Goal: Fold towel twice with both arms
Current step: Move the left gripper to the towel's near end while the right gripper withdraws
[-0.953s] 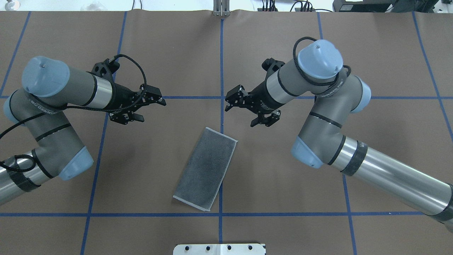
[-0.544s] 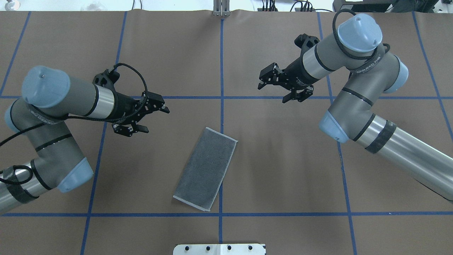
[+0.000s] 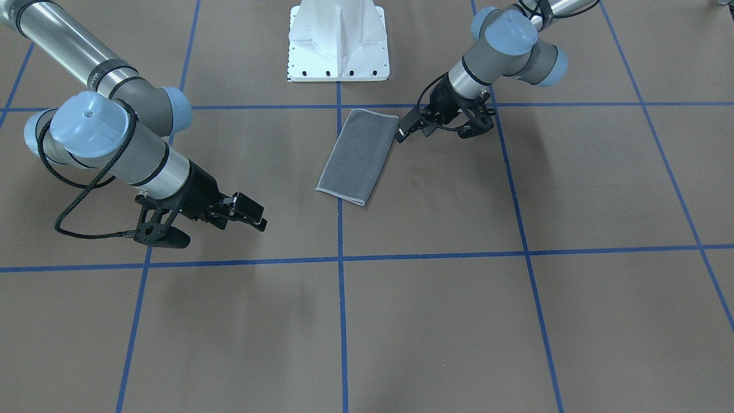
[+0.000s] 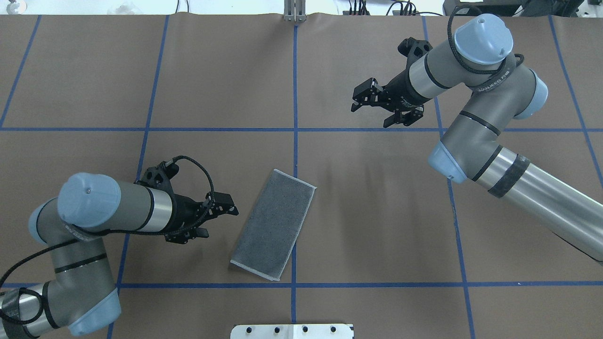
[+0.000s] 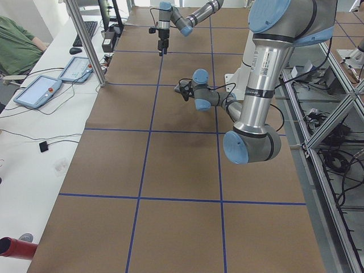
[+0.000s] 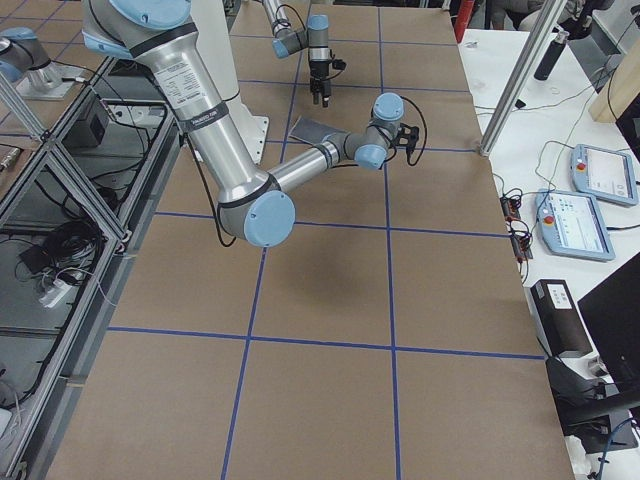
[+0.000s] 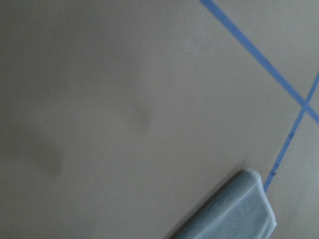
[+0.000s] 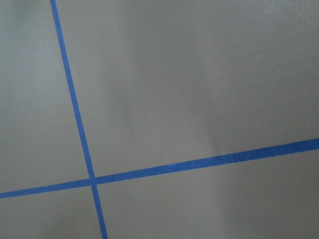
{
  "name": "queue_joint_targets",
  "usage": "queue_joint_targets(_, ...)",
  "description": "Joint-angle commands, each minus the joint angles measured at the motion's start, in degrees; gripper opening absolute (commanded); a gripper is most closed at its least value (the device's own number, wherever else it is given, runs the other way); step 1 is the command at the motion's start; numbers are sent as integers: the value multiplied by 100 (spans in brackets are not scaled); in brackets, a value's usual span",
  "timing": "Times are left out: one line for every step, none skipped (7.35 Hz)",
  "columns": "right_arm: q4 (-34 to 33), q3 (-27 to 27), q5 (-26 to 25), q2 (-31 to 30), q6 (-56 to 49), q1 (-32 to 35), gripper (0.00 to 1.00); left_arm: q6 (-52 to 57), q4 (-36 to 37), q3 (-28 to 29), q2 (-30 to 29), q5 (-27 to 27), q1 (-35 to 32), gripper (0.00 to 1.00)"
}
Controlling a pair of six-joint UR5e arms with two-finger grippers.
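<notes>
The towel [image 4: 274, 224] lies flat near the table's middle as a long, slanted rectangle, grey face up with a light stitched border; no pink shows. It also appears in the front view as the towel [image 3: 358, 155], and one corner of the towel [image 7: 234, 211] sits at the bottom of the left wrist view. My left gripper [image 4: 217, 220] is open, just left of the towel's long left edge, pointing at it with nothing held. From the front, the left gripper [image 3: 414, 133] nearly reaches that edge. My right gripper [image 4: 375, 109] is open and empty, far from the towel at the back right; in the front view the right gripper [image 3: 252, 216] hangs over bare table.
Brown paper with blue tape grid lines [image 4: 295, 94] covers the table. The white pedestal base [image 3: 338, 40] stands at the near edge behind the towel. A side bench holds teach pendants [image 5: 37, 91], with a person in dark clothes beside it.
My left arm has swung toward the robot's side and brought its gripper down beside the towel's left edge. The right arm has pulled away to the back right. The towel has not moved.
</notes>
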Motion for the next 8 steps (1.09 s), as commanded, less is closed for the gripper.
queue_joint_targets(-16,-3,-5,4,5,0,100,11,12,-42,36,396,518,91)
queue_joint_targets(-16,-12,-5,12,22,-9,100,28,12,-42,19,484,572,81)
queue_joint_targets(-16,-12,-5,12,40,-9,100,37,12,-25,10,502,607,74)
queue_joint_targets(-24,-4,-5,30,66,-9,100,37,12,-16,10,503,607,72)
queue_joint_targets(-25,-3,-5,30,75,-9,100,37,12,2,-8,503,660,71)
queue_joint_targets(-25,-3,-5,30,75,-9,100,37,12,28,-8,537,721,71)
queue_joint_targets(-25,-3,-5,30,75,-9,100,37,12,37,-17,625,791,71)
queue_joint_targets(-25,-3,-5,30,75,-9,100,37,12,46,-17,634,818,71)
